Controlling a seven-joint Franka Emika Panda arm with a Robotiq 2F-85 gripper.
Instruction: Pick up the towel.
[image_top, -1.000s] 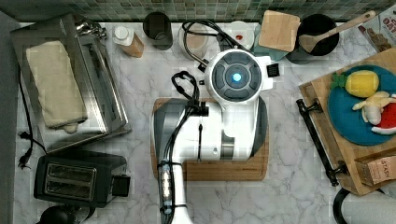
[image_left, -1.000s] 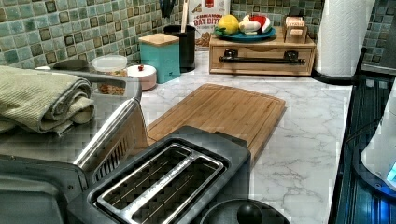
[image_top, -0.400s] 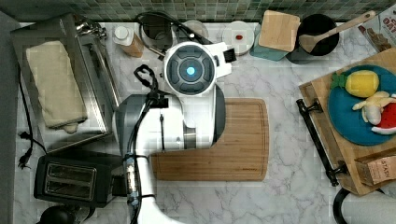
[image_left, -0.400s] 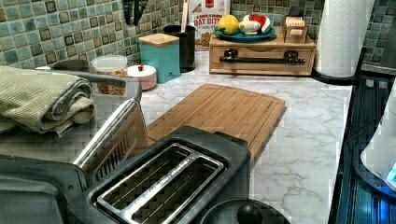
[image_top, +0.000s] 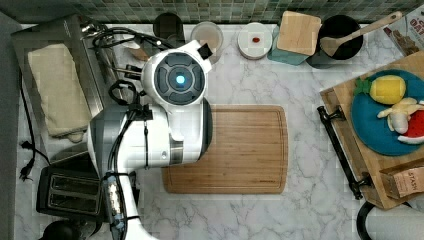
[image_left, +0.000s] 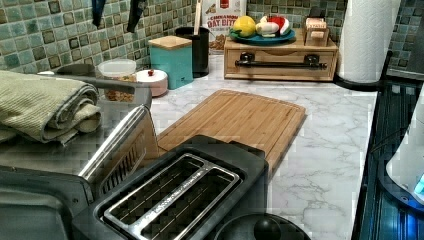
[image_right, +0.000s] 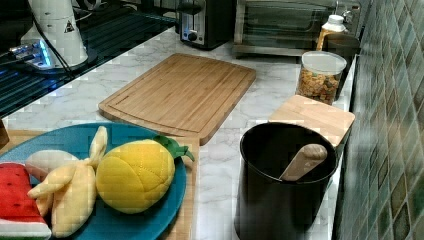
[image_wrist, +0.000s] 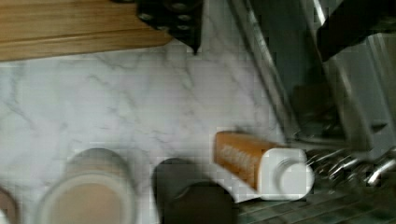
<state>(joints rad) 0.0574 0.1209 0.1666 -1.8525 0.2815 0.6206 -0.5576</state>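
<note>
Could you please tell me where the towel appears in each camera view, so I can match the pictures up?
Top view: the towel lies lengthwise on the toaster oven, at the top view's left edge.
Left view: folded towel at the left view's left edge, above the toaster.
Right view: not in it.
Wrist view: not in it.
Shared landmark: the wooden cutting board.

Kitchen things on a marble surface

A cutting board lies mid-surface; toaster near it; toy fruit on a blue plate.
</note>
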